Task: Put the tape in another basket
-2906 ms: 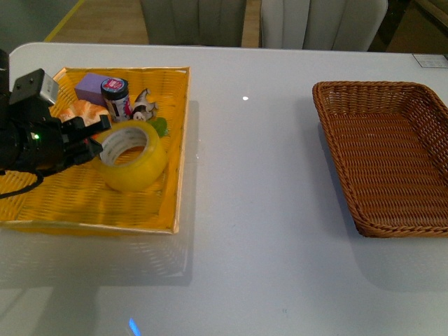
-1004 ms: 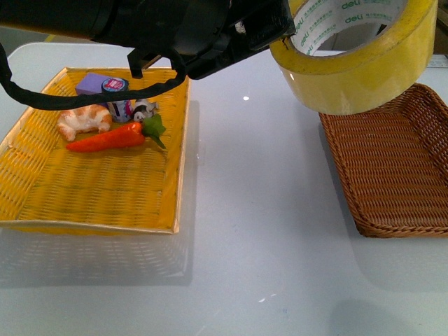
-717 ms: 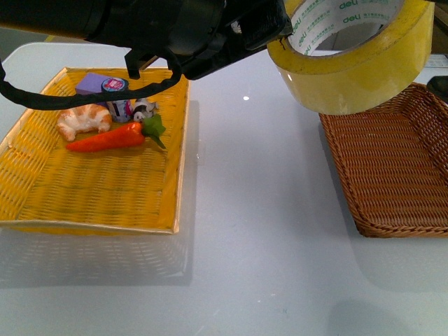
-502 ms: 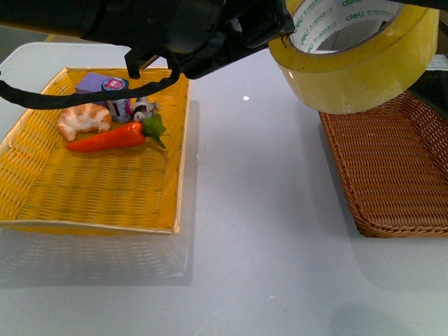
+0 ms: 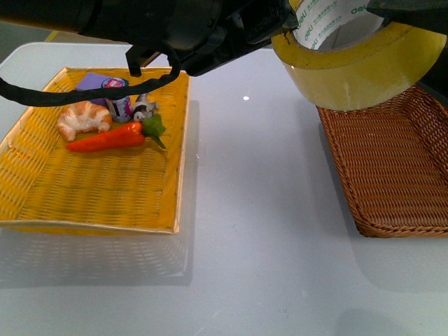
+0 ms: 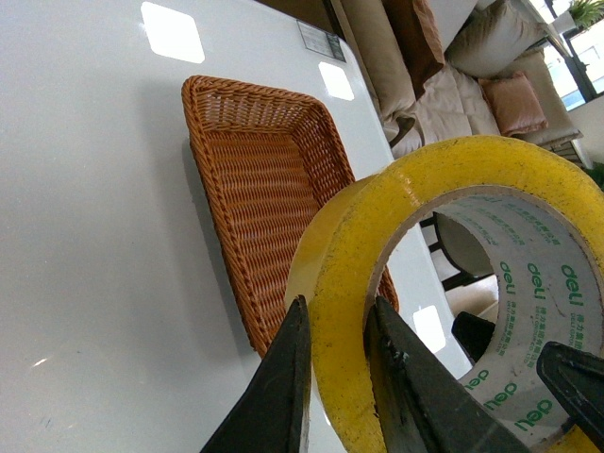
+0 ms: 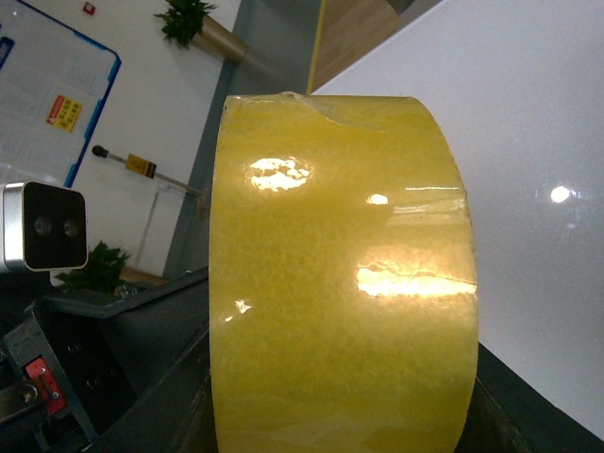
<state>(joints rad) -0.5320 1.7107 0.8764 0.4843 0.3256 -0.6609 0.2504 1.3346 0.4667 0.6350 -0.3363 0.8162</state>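
At 1 o'clock, tape (image 5: 357,70): held aloft, overlapping the basket's 11 o'clock corner in front view.
Left gripper (image 6: 338,321): clamped on tape's wall, one finger outside, one inside.
Right gripper (image 5: 413,10): by tape's right side; grip unclear.
Basket (image 5: 392,154): 3 o'clock.
Yellow tray (image 5: 91,189): 9 o'clock.

Green print "deli", repeated around the white inner core (image 6: 514,247) of the tape (image 6: 342,274), reads clearly in the left wrist view and partly in the front view; wall board (image 7: 38,80) and small sign (image 7: 64,111) in the right wrist view: lettering too small to read.
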